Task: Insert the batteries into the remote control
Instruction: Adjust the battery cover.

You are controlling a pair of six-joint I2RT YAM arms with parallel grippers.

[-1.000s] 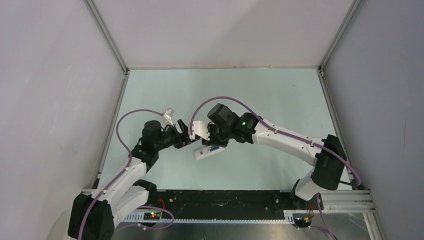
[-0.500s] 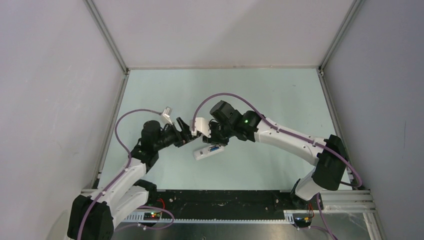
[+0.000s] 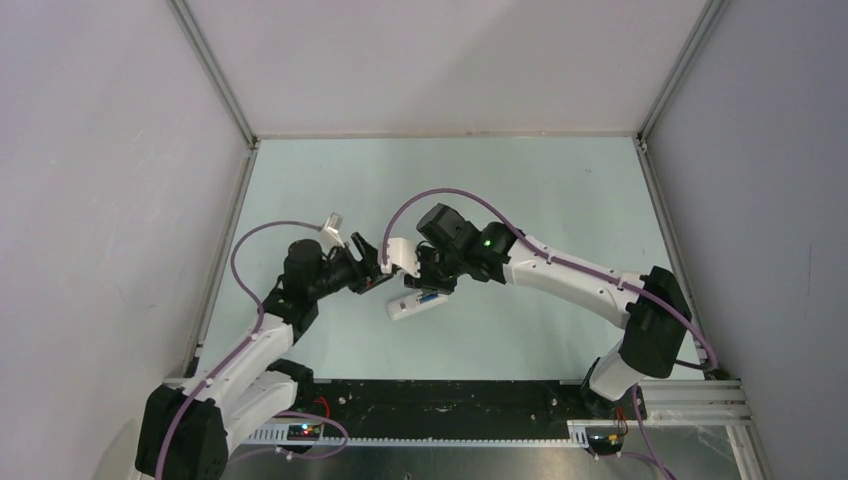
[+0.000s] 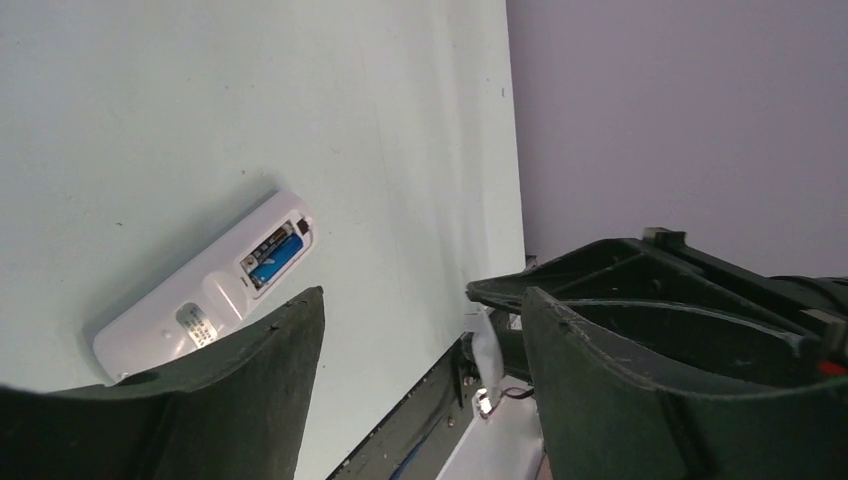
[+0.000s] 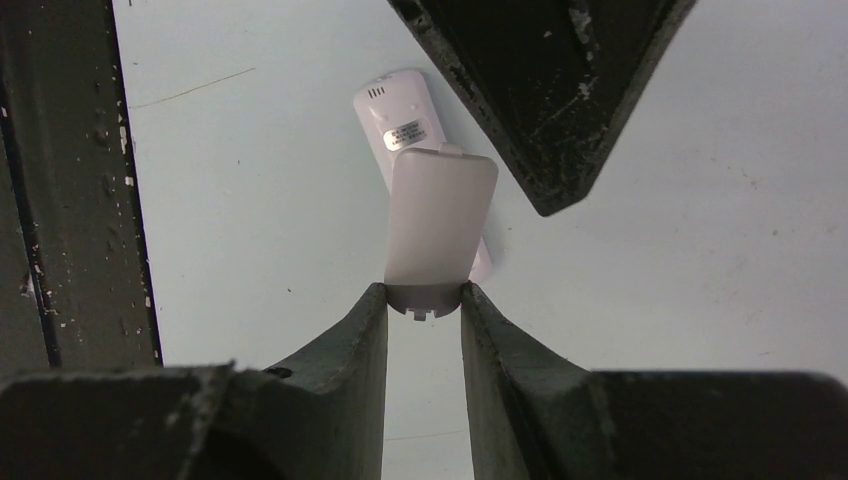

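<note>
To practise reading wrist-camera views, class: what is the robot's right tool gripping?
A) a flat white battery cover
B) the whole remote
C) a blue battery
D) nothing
A: the right tool is shut on the white battery cover, while the remote lies apart from it with the blue battery in its open compartment.
</note>
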